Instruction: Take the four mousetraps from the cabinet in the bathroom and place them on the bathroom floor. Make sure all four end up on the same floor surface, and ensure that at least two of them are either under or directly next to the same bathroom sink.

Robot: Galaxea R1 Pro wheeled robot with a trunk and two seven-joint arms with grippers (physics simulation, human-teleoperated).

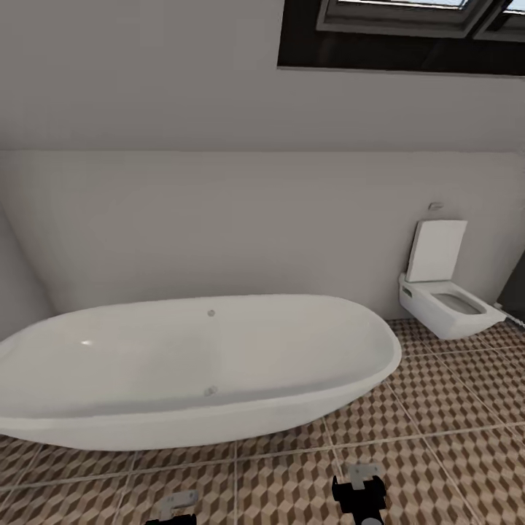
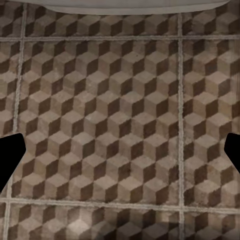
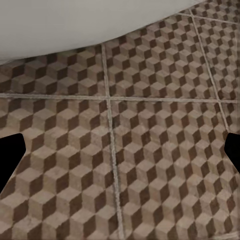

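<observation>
The bathroom floor (image 1: pixel 445 408) of brown, beige and white cube-pattern tiles spreads in front of me. The mousetraps, the cabinet and the sink are out of view. My left gripper (image 1: pixel 173 512) and right gripper (image 1: pixel 359 487) hang low over the tiles at the near edge of the head view. In the left wrist view the left gripper (image 2: pixel 120 155) is open over bare floor (image 2: pixel 120 100), its black fingertips (image 2: pixel 10 157) far apart. The right gripper (image 3: pixel 120 157) is open too, above bare floor (image 3: pixel 160 150), with nothing between its fingers.
A large white oval bathtub (image 1: pixel 197 364) stands straight ahead, close to both grippers; its rim edges into both wrist views (image 2: pixel 120 4) (image 3: pixel 60 25). A white wall-hung toilet (image 1: pixel 446 300) with raised lid is at the back right. Sloped white wall and a dark window (image 1: pixel 408 29) are above.
</observation>
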